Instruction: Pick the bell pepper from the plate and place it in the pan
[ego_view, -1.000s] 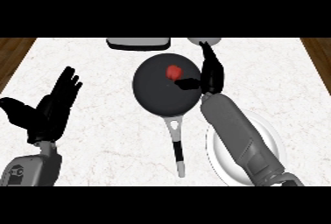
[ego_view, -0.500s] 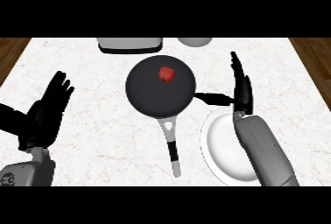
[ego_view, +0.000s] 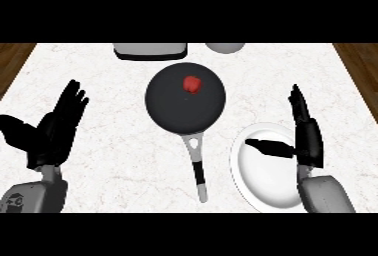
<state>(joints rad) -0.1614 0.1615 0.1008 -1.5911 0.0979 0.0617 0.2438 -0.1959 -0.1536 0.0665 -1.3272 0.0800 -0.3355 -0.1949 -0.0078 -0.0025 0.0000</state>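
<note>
A small red bell pepper (ego_view: 192, 84) lies inside the black pan (ego_view: 171, 109), toward its far side. The pan's handle (ego_view: 197, 167) points toward me. Right of the handle sits the white plate (ego_view: 264, 181), with nothing on it. My right hand (ego_view: 305, 135) is open over the plate's right part, fingers straight and pointing away, thumb stretched left over the plate. My left hand (ego_view: 53, 131) rests open at the left of the counter, fingers up, well apart from the pan.
A grey appliance (ego_view: 150, 50) stands at the back edge behind the pan, with a pale round object (ego_view: 224, 47) to its right. The marble counter (ego_view: 111, 165) ends in wooden floor (ego_view: 15, 55) at both far corners.
My right hand has pulled back from the pan to above the plate, leaving the pepper in the pan. The view has barely shifted.
</note>
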